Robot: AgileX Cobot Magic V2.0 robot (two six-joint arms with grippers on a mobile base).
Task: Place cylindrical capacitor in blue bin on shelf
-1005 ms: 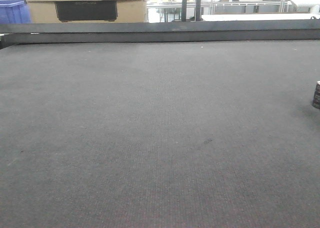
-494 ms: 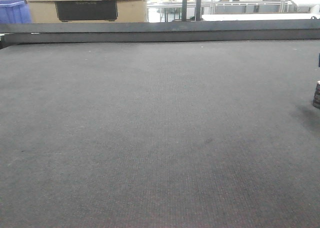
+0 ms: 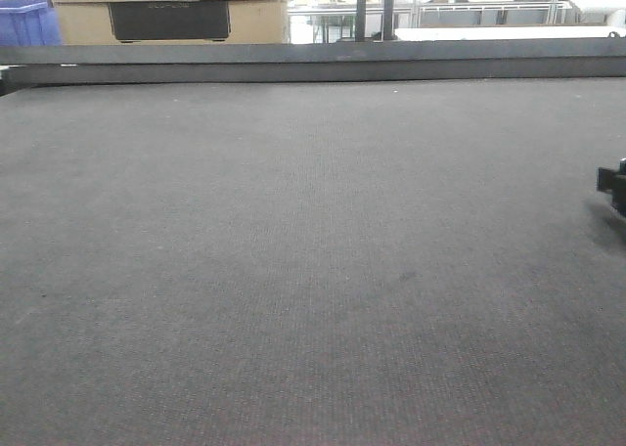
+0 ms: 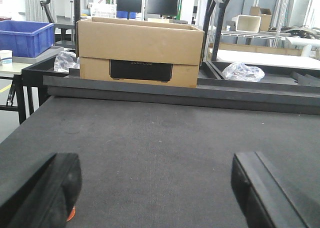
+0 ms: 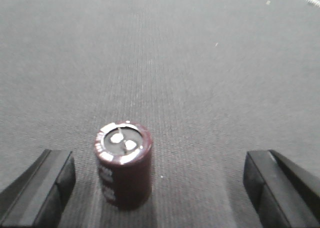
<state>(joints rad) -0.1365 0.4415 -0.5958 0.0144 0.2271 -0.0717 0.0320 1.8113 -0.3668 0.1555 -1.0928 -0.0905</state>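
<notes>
Capacitor (image 5: pixel 123 165) on mat (image 5: pixel 200 63), between right jaws.

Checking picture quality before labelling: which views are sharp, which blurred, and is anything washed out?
Right wrist view: soft throughout, with the capacitor, its top rim glinting, and the mat both blurred. Left wrist view: the cardboard box is crisp, the left fingers near the lens out of focus. Front view: mat weave sharp, the bright background washed out.

A cardboard box (image 4: pixel 140 50) stands just beyond the far edge of the dark felt counter (image 4: pixel 150 153). Right of the box lies a crumpled, perhaps plastic, bag (image 4: pixel 243 71); behind the box, a dark monitor (image 4: pixel 161 4).
</notes>
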